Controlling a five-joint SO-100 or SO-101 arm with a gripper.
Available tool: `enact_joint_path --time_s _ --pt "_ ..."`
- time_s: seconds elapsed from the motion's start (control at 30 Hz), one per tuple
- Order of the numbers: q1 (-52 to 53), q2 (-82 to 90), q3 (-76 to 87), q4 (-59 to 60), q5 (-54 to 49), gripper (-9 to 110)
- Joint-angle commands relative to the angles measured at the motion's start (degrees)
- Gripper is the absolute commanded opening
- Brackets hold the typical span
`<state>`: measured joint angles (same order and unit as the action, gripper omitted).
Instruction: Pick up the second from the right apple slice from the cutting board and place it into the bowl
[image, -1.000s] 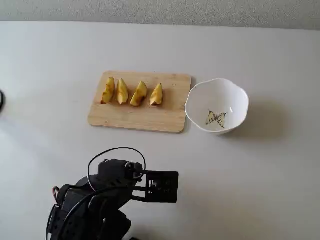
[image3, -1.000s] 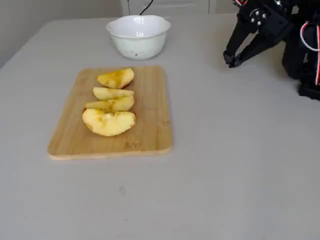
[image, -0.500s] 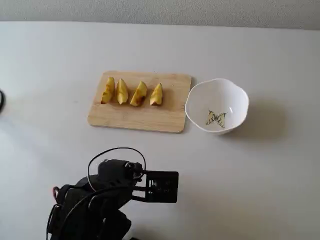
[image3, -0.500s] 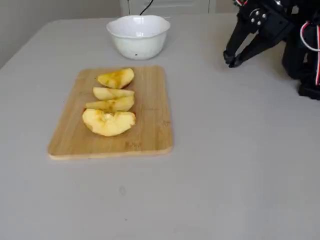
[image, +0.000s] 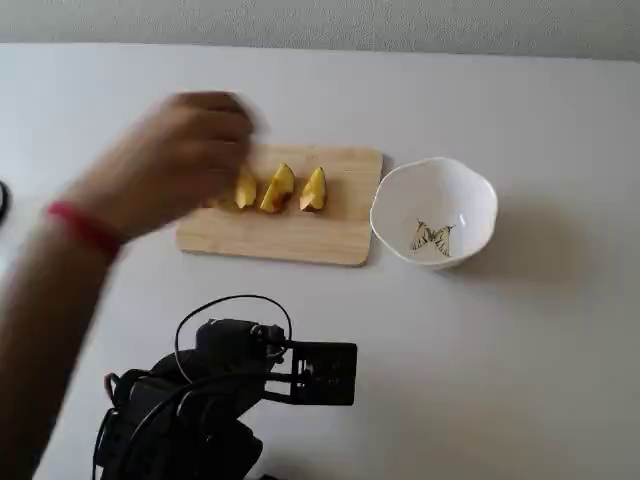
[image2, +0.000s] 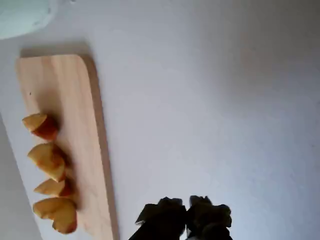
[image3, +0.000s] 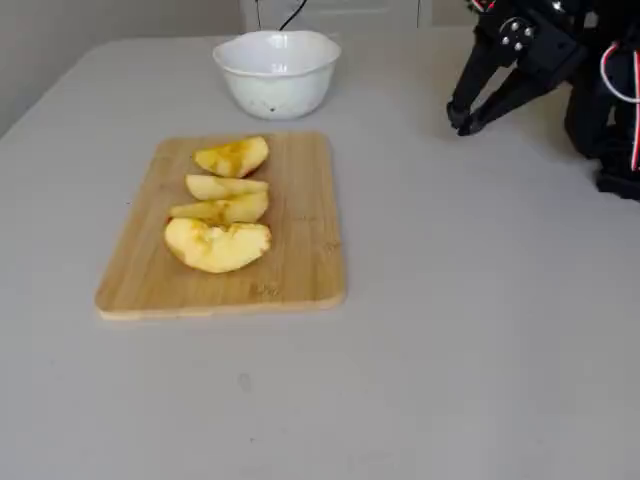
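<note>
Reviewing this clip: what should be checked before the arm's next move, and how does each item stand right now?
1. Workspace free of people: not ok. A blurred hand is over the left end of the cutting board in a fixed view. Another fixed view shows no hand.
2. Target reachable: ok. The apple slice, second from the right in that view, lies uncovered on the board.
3. Bowl ready: ok. It is empty and sits beside the board's right end.
4. Claw empty: ok. It holds nothing and sits away from the board.
5. Claw open for grasping: not ok. Its fingers look shut.
</note>
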<state>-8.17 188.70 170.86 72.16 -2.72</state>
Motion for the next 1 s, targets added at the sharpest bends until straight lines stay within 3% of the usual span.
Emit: enact_joint_path --time_s 0.0,0.97 --pt "0.18 -0.18 -0.09 -0.62 -0.53 0" --pt "-2.02 -0.18 -0.09 -0.62 -2.64 0"
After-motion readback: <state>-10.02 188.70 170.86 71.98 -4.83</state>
